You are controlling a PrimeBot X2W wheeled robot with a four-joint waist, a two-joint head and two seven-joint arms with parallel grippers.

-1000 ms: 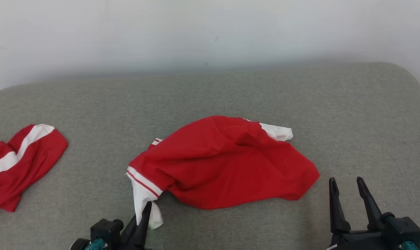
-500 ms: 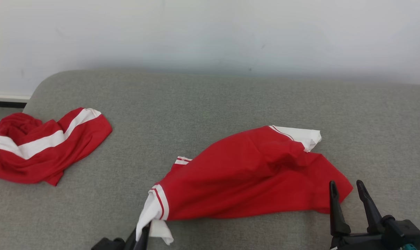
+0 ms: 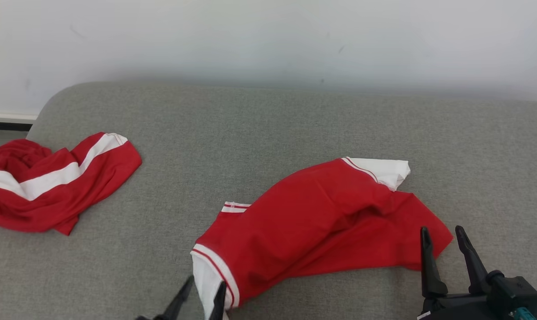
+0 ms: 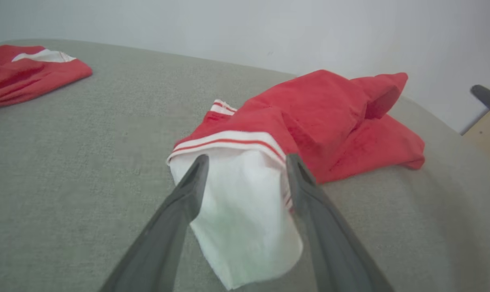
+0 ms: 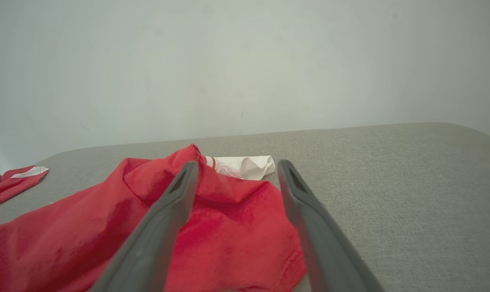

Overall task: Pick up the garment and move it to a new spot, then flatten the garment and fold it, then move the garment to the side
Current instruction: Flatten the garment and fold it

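Two dark fingers of the left gripper (image 3: 205,286) now stand well apart. A second ago they were pinched together on the white sleeve (image 4: 240,211) of the crumpled red jersey (image 3: 321,218). The sleeve has been let go and sags loose in the gap between them; I cannot tell whether the cloth still brushes a finger. The right gripper (image 3: 442,232) is as it was, its fingers spread and empty, poised just over the jersey's right-hand hem.

The jersey lies in a rumpled heap at the near middle of the broad grey fabric couch (image 3: 268,124), its other white sleeve pointing toward the pale wall. A second red garment with a white band (image 3: 59,182) lies well apart at the left end. It shows more fully now than a second ago, which is the camera turning, not the cloth moving.

The release suggests the carry to a new spot is finished. Flattening looks like the next step, and the body is still bunched and creased.
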